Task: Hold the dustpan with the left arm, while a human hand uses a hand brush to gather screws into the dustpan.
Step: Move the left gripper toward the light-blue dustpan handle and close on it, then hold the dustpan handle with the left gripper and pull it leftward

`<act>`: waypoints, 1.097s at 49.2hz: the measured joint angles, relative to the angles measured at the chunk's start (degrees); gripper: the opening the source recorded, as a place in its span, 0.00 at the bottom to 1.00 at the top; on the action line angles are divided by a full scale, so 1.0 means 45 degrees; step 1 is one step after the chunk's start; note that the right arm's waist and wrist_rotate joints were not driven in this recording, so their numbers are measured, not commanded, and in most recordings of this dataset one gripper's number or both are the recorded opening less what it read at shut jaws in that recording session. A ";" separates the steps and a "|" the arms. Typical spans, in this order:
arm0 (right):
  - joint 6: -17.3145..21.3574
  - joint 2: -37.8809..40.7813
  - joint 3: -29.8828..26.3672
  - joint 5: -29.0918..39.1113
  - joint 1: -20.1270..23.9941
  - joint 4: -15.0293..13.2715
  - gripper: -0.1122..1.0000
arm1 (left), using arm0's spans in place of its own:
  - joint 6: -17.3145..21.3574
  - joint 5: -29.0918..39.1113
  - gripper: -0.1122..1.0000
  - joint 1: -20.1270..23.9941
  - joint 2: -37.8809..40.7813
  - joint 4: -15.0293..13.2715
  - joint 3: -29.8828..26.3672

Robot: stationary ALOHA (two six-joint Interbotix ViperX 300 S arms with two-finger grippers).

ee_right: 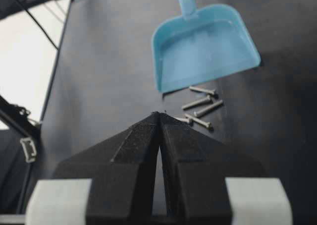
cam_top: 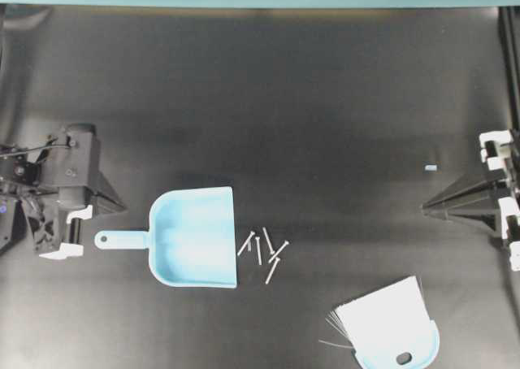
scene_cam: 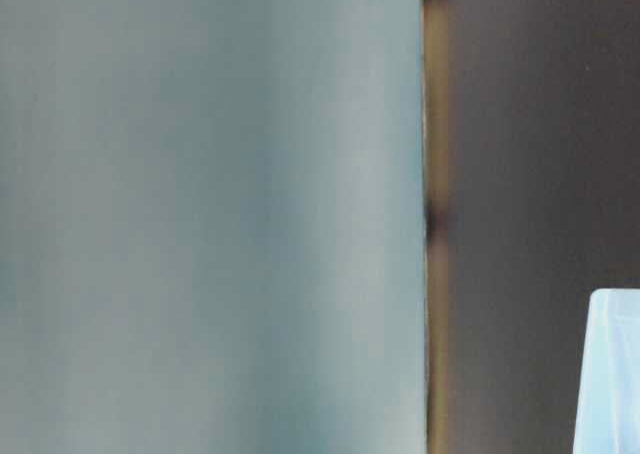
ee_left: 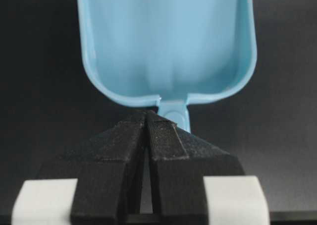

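Two claws are on the bench, and both are clenched on nothing. At the left edge sits the left claw (cam_top: 120, 205), its jaws pressed together with the tips pointing toward the middle. It does not hold the dustpan (cam_top: 199, 237) yet. The pan lies flat just right of this claw and a little nearer the front edge. Its long axis runs left to right: the handle (cam_top: 122, 239) points toward the left edge and the open mouth points right. In the left wrist view the handle passes close under the clenched tips; whether they touch it I cannot tell. So the left claw is much nearer to the handle than the right one, and I judge it must first open, then come down a little toward the front edge to take the handle.

Just right of the mouth lie five screws (cam_top: 264, 251), close together, outside the pan. Further right, by the front edge, the brush (cam_top: 390, 324) lies alone, bristles toward the screws. No hand is visible.

A small pale fleck (cam_top: 431, 167) lies near the right edge. The right claw (cam_top: 426, 207) rests at the right edge, also clenched, well apart from the pan
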 measured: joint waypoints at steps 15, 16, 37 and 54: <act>-0.0020 -0.0527 0.0234 0.0020 0.0000 0.0000 0.10 | -0.0527 -0.0176 0.78 -0.0488 0.1660 0.0000 -0.0020; -0.0020 -0.0547 0.0254 0.0020 0.0000 0.0000 0.10 | -0.0605 -0.0234 0.82 -0.0527 0.1816 0.0000 -0.0020; -0.0020 -0.0723 0.0410 0.0020 0.0000 0.0000 0.10 | -0.1191 -0.3770 0.89 -0.0742 0.3789 0.0000 0.0859; -0.0020 -0.0723 0.0547 0.0039 0.0000 0.0000 0.10 | -0.1230 -0.5859 0.89 -0.0605 0.4531 0.0000 0.1543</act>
